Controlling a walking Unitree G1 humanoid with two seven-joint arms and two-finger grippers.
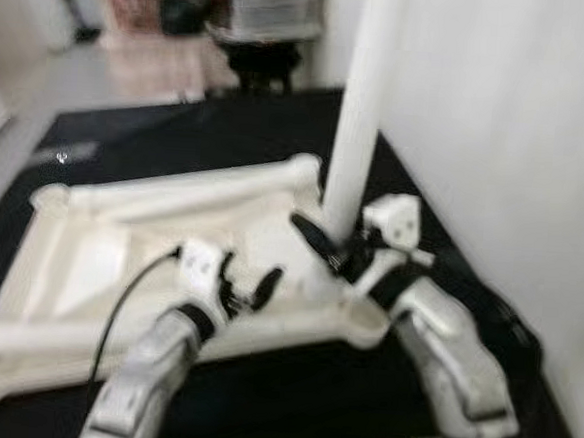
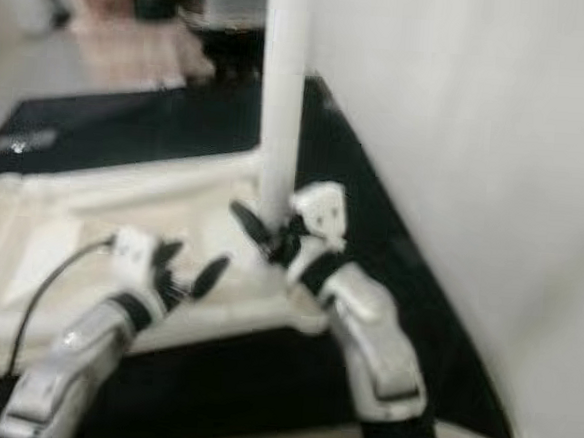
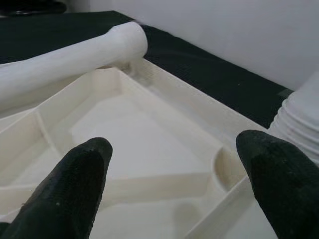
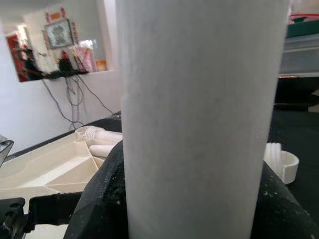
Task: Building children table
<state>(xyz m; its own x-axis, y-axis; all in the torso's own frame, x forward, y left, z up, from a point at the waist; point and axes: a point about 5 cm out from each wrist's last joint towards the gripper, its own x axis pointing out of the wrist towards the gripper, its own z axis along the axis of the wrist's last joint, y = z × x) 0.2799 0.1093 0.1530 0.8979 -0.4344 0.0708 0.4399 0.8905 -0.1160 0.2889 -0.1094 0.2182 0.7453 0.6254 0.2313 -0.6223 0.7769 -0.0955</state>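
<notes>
A cream plastic tabletop lies upside down on a black mat. At its near right corner a white table leg stands upright. My right gripper is shut on the lower part of this leg, and its dark fingers wrap the leg on both sides. My left gripper hovers open just above the tabletop's ribbed underside, left of the upright leg, with nothing between its fingertips. Another leg lies along the tabletop's far edge.
A white wall runs close along the right side of the mat. A dark stool and a pale bin stand beyond the mat's far edge. A white leg end lies at the tabletop's far right corner.
</notes>
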